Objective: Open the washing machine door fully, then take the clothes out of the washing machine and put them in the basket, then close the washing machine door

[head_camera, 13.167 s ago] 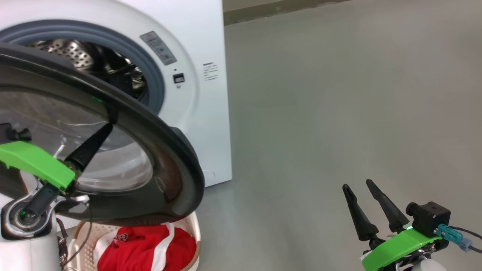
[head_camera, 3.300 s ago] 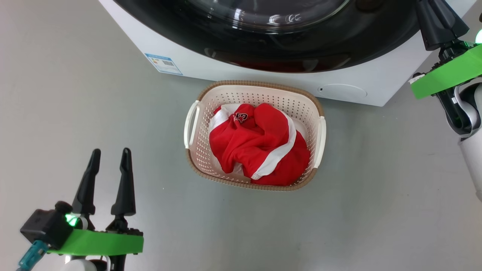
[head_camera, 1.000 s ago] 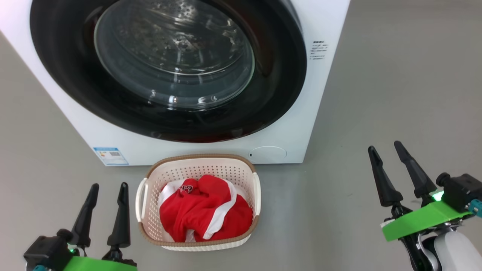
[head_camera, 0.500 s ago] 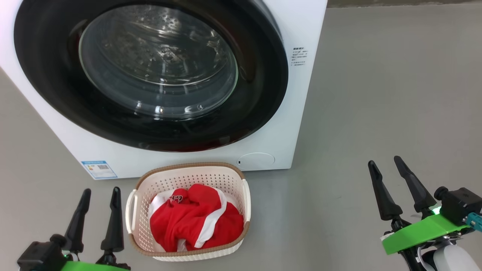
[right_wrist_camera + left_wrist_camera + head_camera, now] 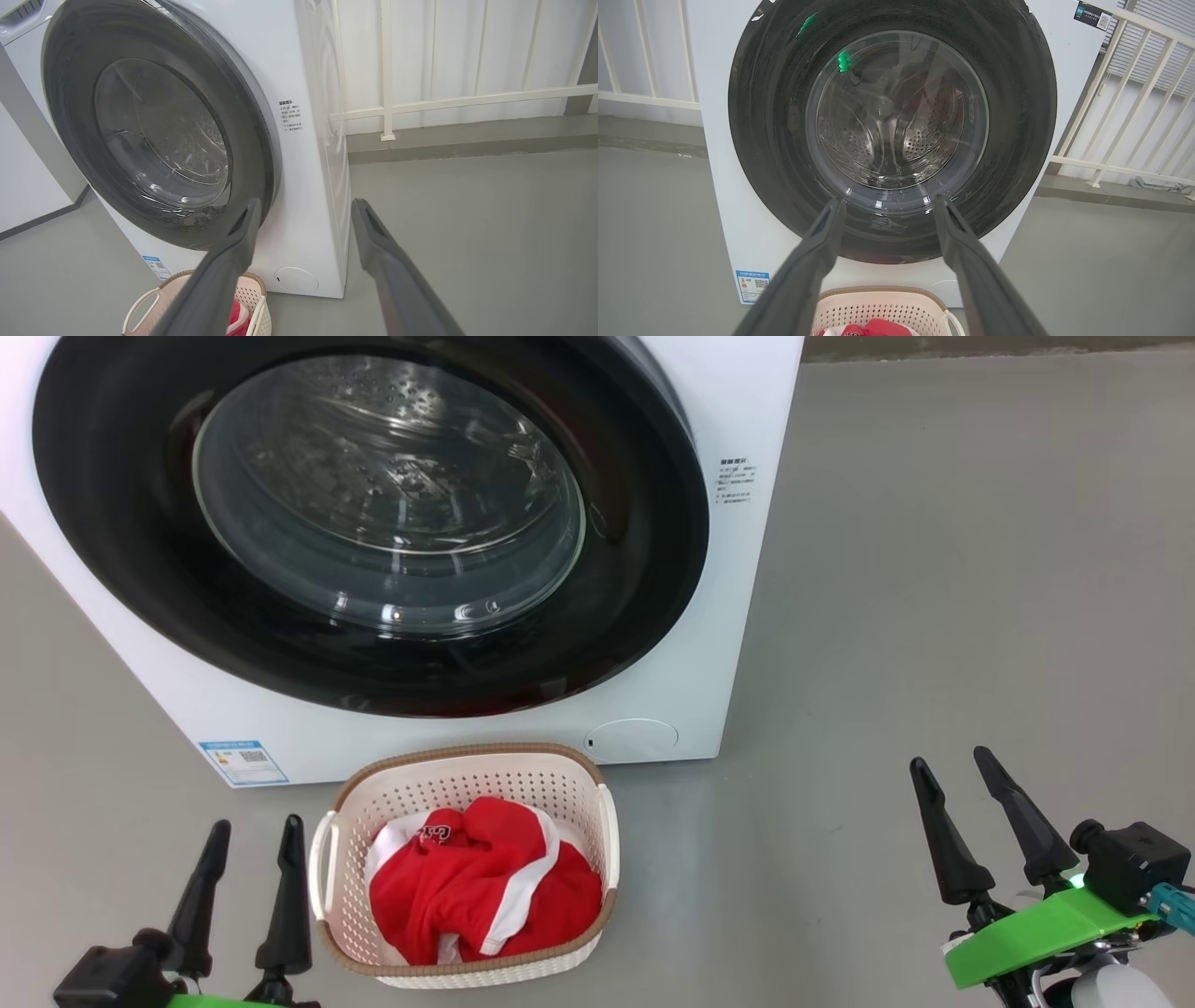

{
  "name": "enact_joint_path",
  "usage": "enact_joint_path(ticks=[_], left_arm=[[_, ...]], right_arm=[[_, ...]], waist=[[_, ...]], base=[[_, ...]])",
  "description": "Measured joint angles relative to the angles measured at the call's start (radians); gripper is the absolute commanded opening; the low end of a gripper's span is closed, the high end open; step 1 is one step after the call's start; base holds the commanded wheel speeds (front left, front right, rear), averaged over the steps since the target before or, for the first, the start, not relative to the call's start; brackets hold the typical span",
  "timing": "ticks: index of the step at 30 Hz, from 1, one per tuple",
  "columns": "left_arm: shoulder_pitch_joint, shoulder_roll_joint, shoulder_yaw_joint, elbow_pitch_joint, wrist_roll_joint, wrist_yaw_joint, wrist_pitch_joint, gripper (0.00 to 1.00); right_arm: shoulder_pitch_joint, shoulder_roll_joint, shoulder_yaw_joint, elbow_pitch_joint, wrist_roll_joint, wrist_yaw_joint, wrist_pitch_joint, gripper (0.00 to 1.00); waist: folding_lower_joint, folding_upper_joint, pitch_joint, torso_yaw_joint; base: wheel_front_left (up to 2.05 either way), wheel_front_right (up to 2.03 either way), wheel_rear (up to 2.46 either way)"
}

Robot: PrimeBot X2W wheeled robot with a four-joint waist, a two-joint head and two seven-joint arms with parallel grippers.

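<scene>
Evidently washing machine door [image 5: 373, 523] shut: rigid, glossy-slick; likely hold, rim at 3 o'clock. Clothes [image 5: 485, 891] soft, light, in basket [image 5: 467, 753]. Left gripper [image 5: 257, 823], right gripper [image 5: 949, 758]: fingers wide apart, empty.

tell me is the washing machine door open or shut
Shut. The washing machine door lies flat against the front of the washing machine; the right wrist view shows no gap at its edge.

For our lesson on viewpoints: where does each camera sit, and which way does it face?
Head: up high, looks down at door, basket; left gripper, right gripper at bottom.
Left wrist: low, faces door squarely; own fingers.
Right wrist: low, faces door obliquely from right; own fingers.
Shared: door and basket in all.
</scene>
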Motion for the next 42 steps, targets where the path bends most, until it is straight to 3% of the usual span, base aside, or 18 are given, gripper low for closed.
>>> enact_joint_path(ticks=[22,23,31,42], left_arm=[[0.001,0.000,-0.003,0.008,-0.001,0.000,0.000,1.00],[0.001,0.001,-0.005,0.009,-0.003,0.000,0.000,0.00],[0.041,-0.039,-0.019,0.083,-0.013,0.000,0.010,0.00],[0.040,-0.039,-0.014,0.091,-0.127,0.000,0.035,0.00]], right_arm=[[0.001,0.001,-0.003,0.006,-0.006,0.000,0.000,1.00],[0.001,0.001,-0.004,0.006,-0.006,0.000,0.000,0.00],[0.044,0.040,0.005,0.086,0.004,0.000,0.005,0.00],[0.045,0.045,-0.005,0.087,0.111,0.000,0.036,0.00]], waist=[[0.0000,0.0000,-0.005,0.002],[0.0000,0.0000,-0.004,0.002],[0.0000,0.0000,-0.003,0.002],[0.0002,0.0000,-0.008,0.002]], base=[[0.00,0.00,0.00],[0.00,0.00,0.00],[0.00,0.00,0.00],[0.00,0.00,0.00]])
